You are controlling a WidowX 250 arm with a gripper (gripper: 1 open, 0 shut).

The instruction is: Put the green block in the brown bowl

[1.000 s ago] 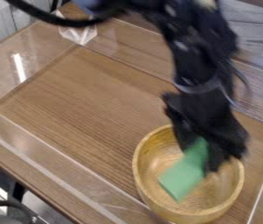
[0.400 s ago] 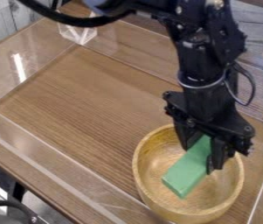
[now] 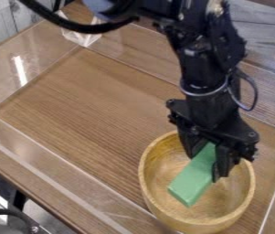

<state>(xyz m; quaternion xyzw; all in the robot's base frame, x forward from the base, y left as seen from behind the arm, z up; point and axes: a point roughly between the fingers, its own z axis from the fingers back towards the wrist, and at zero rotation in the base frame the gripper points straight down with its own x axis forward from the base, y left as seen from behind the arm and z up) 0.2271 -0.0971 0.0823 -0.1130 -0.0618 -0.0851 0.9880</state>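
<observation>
The brown bowl [image 3: 154,180] sits at the lower right of the wooden table, a wide light-wood bowl with a thick rim. Inside it hangs the green block [image 3: 195,177], tilted, its upper end between the black fingers and its lower end down near the bowl's floor. My gripper [image 3: 213,149] reaches straight down over the bowl and is shut on the block's top end. Whether the block's lower end touches the bowl I cannot tell.
The dark wood-grain table [image 3: 90,101] is ringed by clear plastic walls [image 3: 54,50]. A small white object [image 3: 82,37] lies at the back left. The black arm [image 3: 201,55] with cables rises above the bowl.
The arm has shifted slightly left and steadied over the bowl. The green block stays gripped and tilted inside the bowl, at about the same height.
</observation>
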